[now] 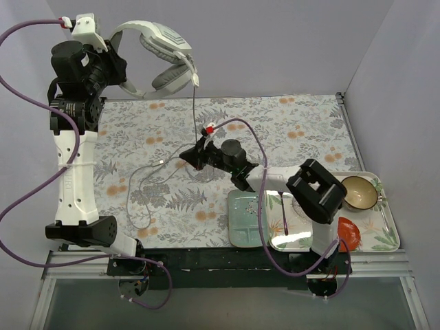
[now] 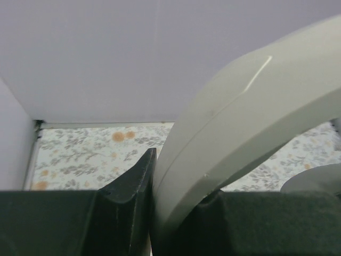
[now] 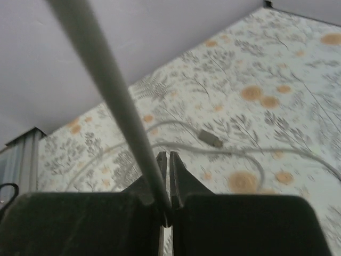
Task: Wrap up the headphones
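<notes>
Floral tablecloth [image 1: 295,130] covers the table. Near right: pale green divided plate [image 1: 242,223] just left of floral tray [image 1: 382,238]. Tray holds cream bowl [image 1: 359,192] and red item [image 1: 350,232].

Left arm [image 1: 74,172]: extended upward and forward, wrist turned to its right. Left hand [image 1: 118,65]: held high over the counter [image 1: 289,130], fingers clamped either side of the headphones [image 1: 155,31] at the headband.

Right arm [image 1: 275,180]: folded low, forearm reaching forward-left. Right hand [image 1: 189,155]: fingers pressed together on the cord [image 1: 194,110], which rises above them.
</notes>
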